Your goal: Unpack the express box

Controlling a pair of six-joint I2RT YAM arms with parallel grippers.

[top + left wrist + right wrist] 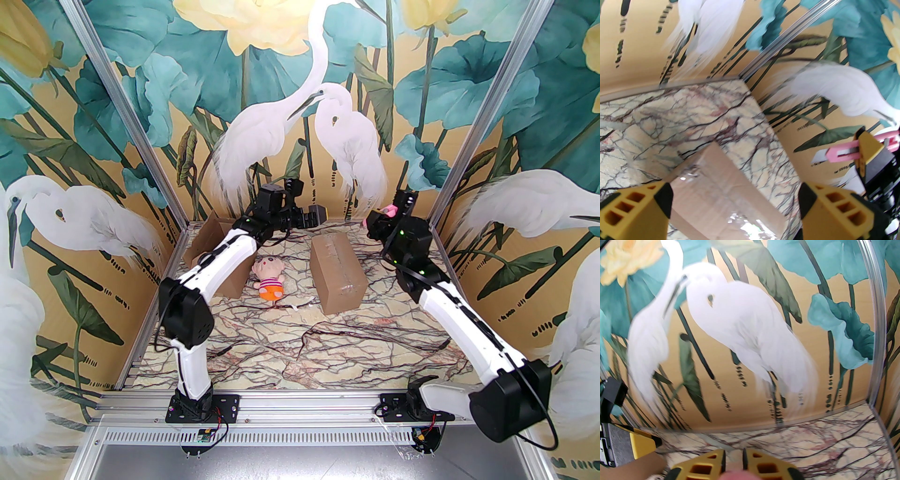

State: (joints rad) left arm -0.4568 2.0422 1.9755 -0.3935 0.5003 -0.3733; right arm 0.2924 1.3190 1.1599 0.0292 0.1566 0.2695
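Watching this, I'd fear the taped express box (337, 272), flat on the table (356, 337), skidding or getting gouged, because the left gripper (734, 206) hangs spread above its far end while the right gripper (863, 152), off its far right corner, pinches a pink box cutter (836, 155) blade-out.

A: L arm?
B: White-and-black left arm (211, 267) reaches far, wrist bent to the right. Its yellow two-finger left gripper (734, 199) is raised, jaws wide apart, nothing btwn.
A: R?
B: White-and-black right arm (450, 304) stretched fwd. Yellow right gripper (733, 459) is raised, nearly closed, pinching a pink plastic utility knife (836, 155).
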